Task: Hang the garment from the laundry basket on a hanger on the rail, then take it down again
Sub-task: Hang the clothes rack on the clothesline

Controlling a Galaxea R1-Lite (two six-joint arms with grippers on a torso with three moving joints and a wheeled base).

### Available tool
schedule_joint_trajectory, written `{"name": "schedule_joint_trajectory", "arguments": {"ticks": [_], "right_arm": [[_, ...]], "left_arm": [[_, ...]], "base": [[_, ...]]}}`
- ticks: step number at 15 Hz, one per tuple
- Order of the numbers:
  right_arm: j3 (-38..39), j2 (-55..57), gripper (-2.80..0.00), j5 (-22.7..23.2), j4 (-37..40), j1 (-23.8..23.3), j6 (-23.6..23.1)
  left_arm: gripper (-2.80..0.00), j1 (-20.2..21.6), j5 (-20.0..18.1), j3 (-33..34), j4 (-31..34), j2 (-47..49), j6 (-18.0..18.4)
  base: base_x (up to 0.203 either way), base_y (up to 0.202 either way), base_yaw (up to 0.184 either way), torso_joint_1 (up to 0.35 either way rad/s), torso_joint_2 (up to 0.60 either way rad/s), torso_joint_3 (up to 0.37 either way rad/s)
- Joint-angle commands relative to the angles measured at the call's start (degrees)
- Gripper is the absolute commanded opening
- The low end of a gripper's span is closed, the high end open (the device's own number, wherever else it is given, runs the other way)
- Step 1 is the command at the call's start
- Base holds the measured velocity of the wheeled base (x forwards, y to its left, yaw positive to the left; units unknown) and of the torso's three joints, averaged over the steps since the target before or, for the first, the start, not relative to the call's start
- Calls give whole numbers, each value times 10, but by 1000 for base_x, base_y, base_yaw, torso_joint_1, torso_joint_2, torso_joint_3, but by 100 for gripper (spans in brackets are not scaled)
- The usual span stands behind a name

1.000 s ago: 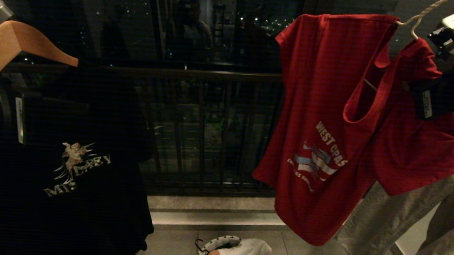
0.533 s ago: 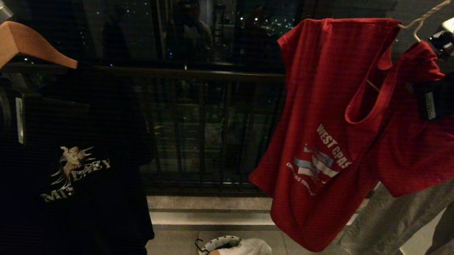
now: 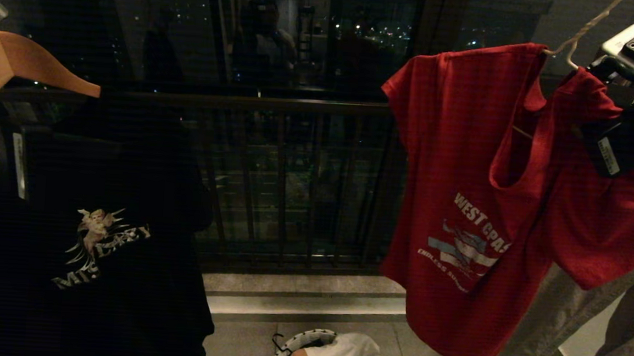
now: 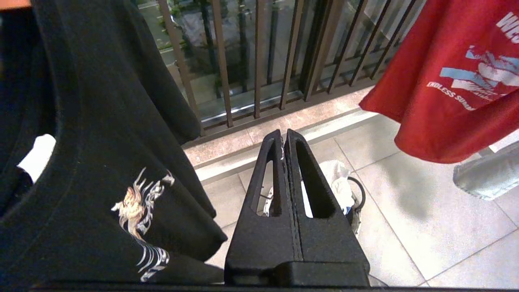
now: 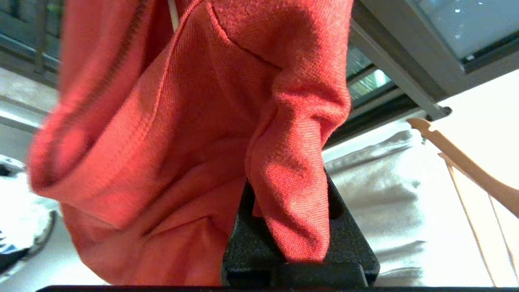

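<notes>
Red cotton fills my right wrist view: my right gripper (image 5: 290,227) is clamped on a fold of the red short-sleeved T-shirt (image 3: 476,177) with white "WEST COAST" lettering, which hangs on the thin white wire hanger (image 3: 576,37). My left gripper (image 4: 284,142) is pressed together and empty beside the black printed T-shirt (image 3: 93,230). The round white woven laundry basket (image 3: 298,342) sits on the tiled floor below.
</notes>
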Motion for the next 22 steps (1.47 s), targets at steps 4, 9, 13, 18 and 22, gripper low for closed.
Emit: {"name": "schedule_joint_trajectory", "arguments": {"ticks": [4, 9, 13, 18, 22], "right_arm": [[1, -1, 0, -4, 1, 2, -19], [7, -5, 0, -4, 2, 2, -19], [23, -27, 0, -4, 1, 2, -20], [56, -77, 0, -4, 1, -2, -20], [83, -111, 0, -4, 1, -12, -20]], "left_arm": [[-280, 0, 0, 0, 1, -4, 0], [-280, 0, 0, 0, 0, -6, 0], [-280, 0, 0, 0, 0, -6, 0], [-280, 0, 0, 0, 0, -11, 1], [-280, 0, 0, 0, 0, -12, 0]], "base": [[0, 0, 0, 0, 0, 0], [0, 0, 0, 0, 0, 0], [0, 0, 0, 0, 0, 0], [0, 0, 0, 0, 0, 0], [0, 0, 0, 0, 0, 0]]}}
